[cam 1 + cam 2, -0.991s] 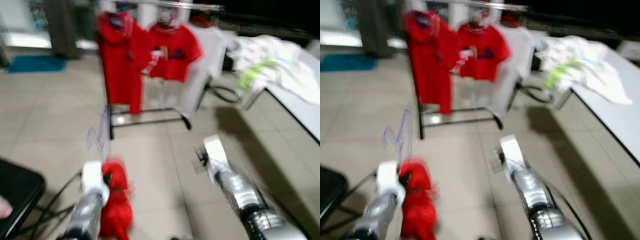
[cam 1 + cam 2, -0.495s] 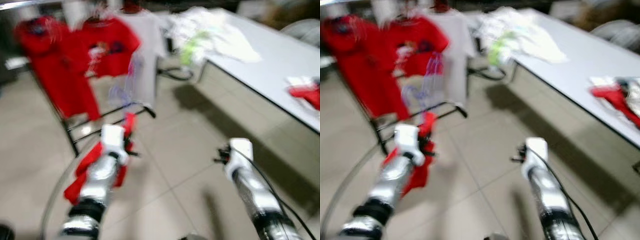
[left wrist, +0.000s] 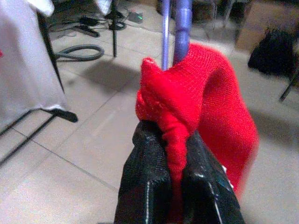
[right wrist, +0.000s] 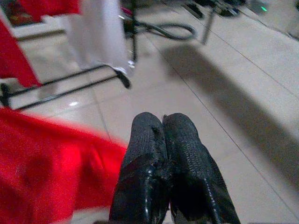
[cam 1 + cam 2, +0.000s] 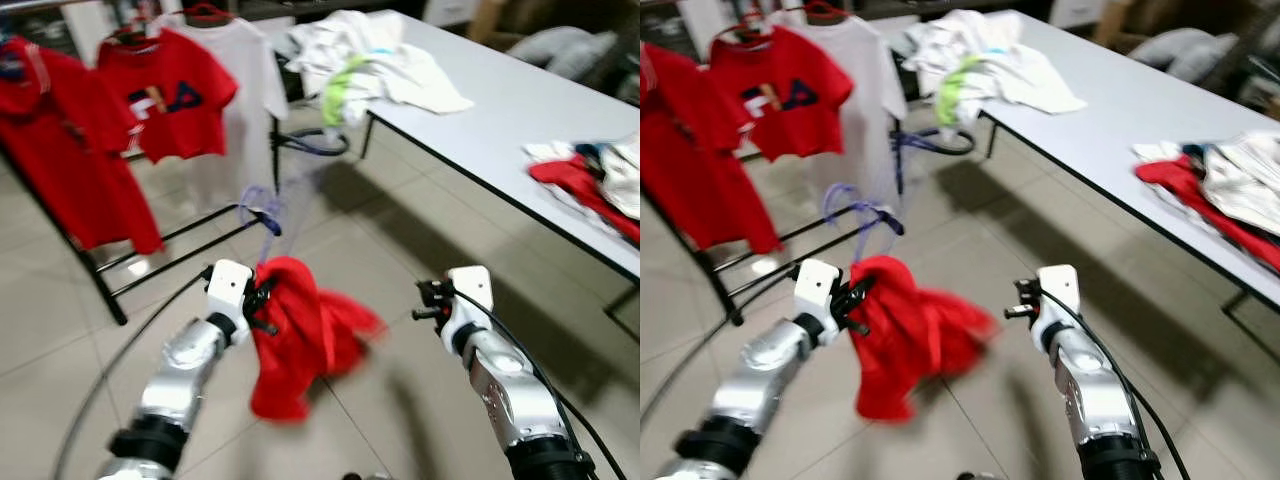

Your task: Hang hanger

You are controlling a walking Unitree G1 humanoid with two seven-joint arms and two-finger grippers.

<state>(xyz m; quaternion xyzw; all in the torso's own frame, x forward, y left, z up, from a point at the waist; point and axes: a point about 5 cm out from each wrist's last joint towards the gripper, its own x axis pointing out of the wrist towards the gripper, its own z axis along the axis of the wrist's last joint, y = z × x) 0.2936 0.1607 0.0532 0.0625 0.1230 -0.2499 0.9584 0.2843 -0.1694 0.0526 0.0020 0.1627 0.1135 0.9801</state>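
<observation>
My left gripper (image 5: 262, 297) is shut on a red garment (image 5: 300, 335) that hangs from a purple hanger (image 5: 262, 208). In the left wrist view the black fingers (image 3: 149, 177) pinch a fold of the red garment (image 3: 205, 98) just below the purple hanger (image 3: 182, 28). The garment swings out to the right over the tiled floor. A clothes rack (image 5: 180, 235) with red shirts (image 5: 165, 85) and a white shirt (image 5: 245, 90) stands at the back left. My right gripper (image 5: 430, 300) is shut and holds nothing, seen close in the right wrist view (image 4: 162, 122).
A long white table (image 5: 520, 110) runs along the right, with a heap of pale clothes (image 5: 370, 60) at its far end and more garments (image 5: 590, 175) nearer. A dark cable (image 5: 315, 148) lies on the floor by the rack. Open tiled floor lies ahead.
The camera has swung right and the picture has sharpened. The rack now sits further left, and the red garment has swung out to the right of my left gripper.
</observation>
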